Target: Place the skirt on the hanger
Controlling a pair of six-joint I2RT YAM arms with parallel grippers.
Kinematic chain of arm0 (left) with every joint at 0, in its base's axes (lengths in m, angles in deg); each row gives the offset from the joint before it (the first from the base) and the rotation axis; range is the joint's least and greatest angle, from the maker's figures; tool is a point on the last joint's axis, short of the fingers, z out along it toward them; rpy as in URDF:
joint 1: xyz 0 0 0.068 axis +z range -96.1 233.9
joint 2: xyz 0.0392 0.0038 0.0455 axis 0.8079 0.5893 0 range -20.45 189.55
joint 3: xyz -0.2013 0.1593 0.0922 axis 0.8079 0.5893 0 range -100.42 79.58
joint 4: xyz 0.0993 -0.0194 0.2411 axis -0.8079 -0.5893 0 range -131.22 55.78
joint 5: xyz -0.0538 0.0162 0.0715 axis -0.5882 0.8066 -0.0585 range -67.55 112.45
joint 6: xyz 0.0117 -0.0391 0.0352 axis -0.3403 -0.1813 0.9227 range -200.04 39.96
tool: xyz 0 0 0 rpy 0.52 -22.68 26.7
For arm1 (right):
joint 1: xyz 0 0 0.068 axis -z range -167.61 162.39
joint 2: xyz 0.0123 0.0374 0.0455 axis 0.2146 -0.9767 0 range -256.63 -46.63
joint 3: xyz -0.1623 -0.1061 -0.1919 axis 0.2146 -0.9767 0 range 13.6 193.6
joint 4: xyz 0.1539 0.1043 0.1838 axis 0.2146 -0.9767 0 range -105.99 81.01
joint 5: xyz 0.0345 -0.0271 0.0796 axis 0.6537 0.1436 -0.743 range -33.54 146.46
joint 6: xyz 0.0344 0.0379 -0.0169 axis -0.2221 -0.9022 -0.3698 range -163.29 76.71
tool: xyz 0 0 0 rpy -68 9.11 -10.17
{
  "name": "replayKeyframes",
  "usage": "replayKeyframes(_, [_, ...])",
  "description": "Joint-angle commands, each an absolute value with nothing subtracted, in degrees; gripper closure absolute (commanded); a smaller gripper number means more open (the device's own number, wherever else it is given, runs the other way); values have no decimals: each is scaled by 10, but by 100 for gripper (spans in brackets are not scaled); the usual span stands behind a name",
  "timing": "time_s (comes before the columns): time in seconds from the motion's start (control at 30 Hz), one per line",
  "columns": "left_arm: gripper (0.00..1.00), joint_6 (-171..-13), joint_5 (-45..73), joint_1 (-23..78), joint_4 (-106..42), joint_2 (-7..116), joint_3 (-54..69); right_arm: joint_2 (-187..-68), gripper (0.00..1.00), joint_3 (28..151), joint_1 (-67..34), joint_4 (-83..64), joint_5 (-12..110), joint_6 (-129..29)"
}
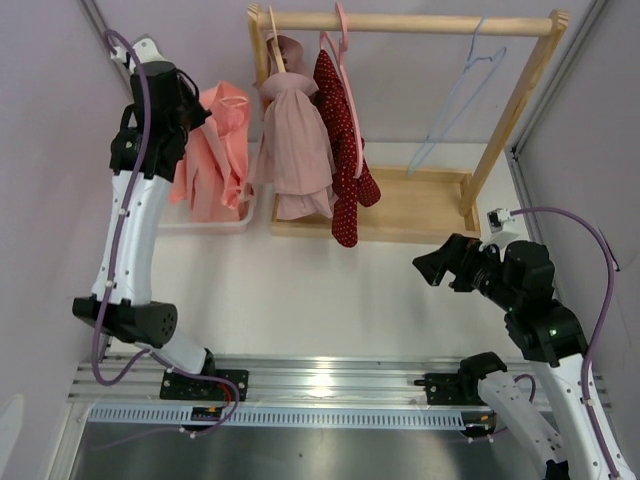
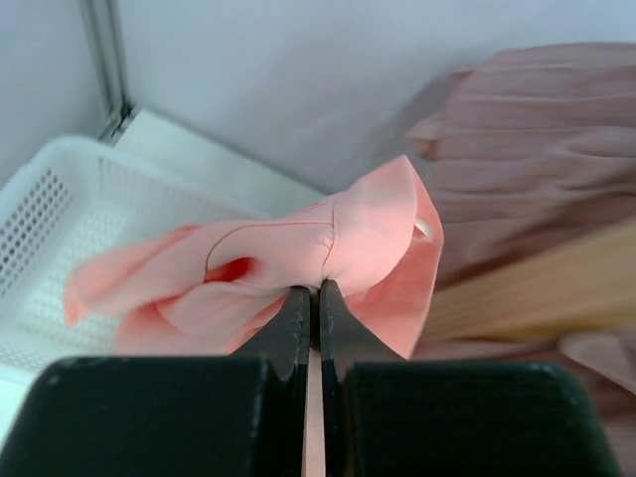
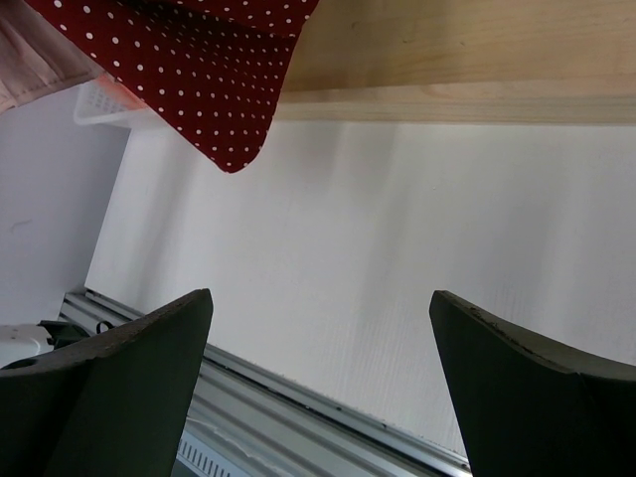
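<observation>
The salmon-coral pink skirt hangs from my left gripper, lifted above the white basket at the far left. In the left wrist view the jaws of my left gripper are shut on a bunched fold of the skirt. The thin light-blue wire hanger hangs bare at the right end of the wooden rail. My right gripper is open and empty, well above the table right of centre; its wrist view shows wide-spread jaws over white table.
A wooden rack with a base board stands at the back. On its rail hang a dusty-pink garment and a dark red white-dotted garment, which shows in the right wrist view too. The basket also shows in the left wrist view.
</observation>
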State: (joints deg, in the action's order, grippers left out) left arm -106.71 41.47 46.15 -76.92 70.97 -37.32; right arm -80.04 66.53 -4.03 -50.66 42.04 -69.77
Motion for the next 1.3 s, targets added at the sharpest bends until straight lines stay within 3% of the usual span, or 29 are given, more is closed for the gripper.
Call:
replayKeyframes(0.0, [100, -1017, 450, 432, -735, 639, -414, -805, 0, 677, -42, -486, 422, -689])
replayKeyframes(0.37, [100, -978, 376, 387, -718, 519, -413, -812, 1, 687, -42, -492, 427, -683])
replayKeyframes(0.5, [100, -962, 308, 383, -737, 507, -437, -817, 1, 688, -42, -492, 427, -682])
replayKeyframes(0.77, [100, -978, 66, 382, -753, 471, -441, -829, 1, 702, -43, -498, 436, -675])
replayKeyframes(1.27, [100, -1078, -112, 376, -647, 285, -90, -851, 1, 719, -43, -489, 431, -668])
